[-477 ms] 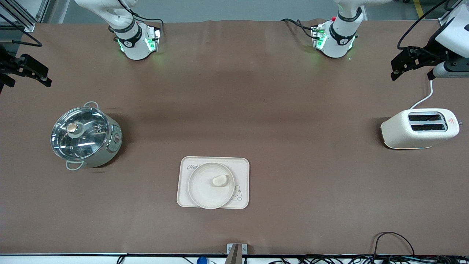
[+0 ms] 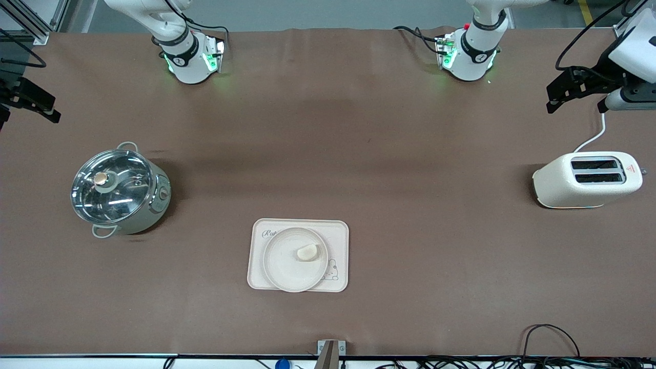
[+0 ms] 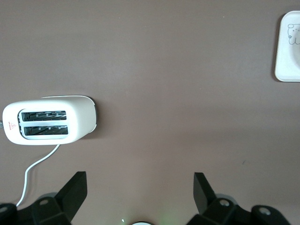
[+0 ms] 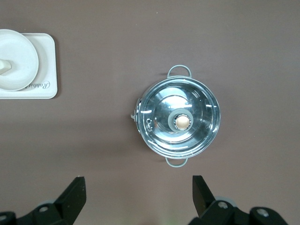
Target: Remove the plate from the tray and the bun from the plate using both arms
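Bun (image 2: 307, 252) on plate (image 2: 287, 266), plate on tray (image 2: 339, 230); left claw (image 3: 138, 187), right claw (image 4: 136, 190) wide, empty. Bun likely soft: pinch lightly. Plate stiff, slippery: grip rim.

Left end effector (image 3: 138, 187), right end effector (image 4: 136, 190) raised, fingers spread.

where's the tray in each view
Front view: tray sits low in the middle, plate on it.
Left wrist view: only a corner shows at the picture's edge.
Right wrist view: one end shows at the edge.
Shared landmark: the tray's print, rabbit or script.
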Available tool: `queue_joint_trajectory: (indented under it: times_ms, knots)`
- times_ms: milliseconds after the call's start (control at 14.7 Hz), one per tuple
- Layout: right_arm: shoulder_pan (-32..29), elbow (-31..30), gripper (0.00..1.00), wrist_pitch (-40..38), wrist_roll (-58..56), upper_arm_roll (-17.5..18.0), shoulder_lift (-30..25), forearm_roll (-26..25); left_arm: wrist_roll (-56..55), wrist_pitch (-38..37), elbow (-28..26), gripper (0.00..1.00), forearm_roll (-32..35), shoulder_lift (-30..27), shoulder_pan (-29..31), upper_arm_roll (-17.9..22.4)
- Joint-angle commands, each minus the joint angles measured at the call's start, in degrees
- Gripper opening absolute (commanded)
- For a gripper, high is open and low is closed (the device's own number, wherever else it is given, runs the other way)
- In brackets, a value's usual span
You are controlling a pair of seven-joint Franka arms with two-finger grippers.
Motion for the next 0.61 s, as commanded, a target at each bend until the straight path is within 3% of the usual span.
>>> queue_joint_trajectory:
  times_ms: [0, 545]
  knots:
    - [-0.21, -0.84, 1.00, 0.73, 0.04, -1.23, -0.63, -0.61, 0.45, -1.08, 1.55, 1.00, 0.20, 0.78, 0.42, -0.13]
    - [-0.04, -0.93, 1.00, 0.47, -1.54, -3.26, -0.02, -0.52, 0.71, -0.82, 1.55, 1.00, 0.37, 0.61, 0.16, -0.31]
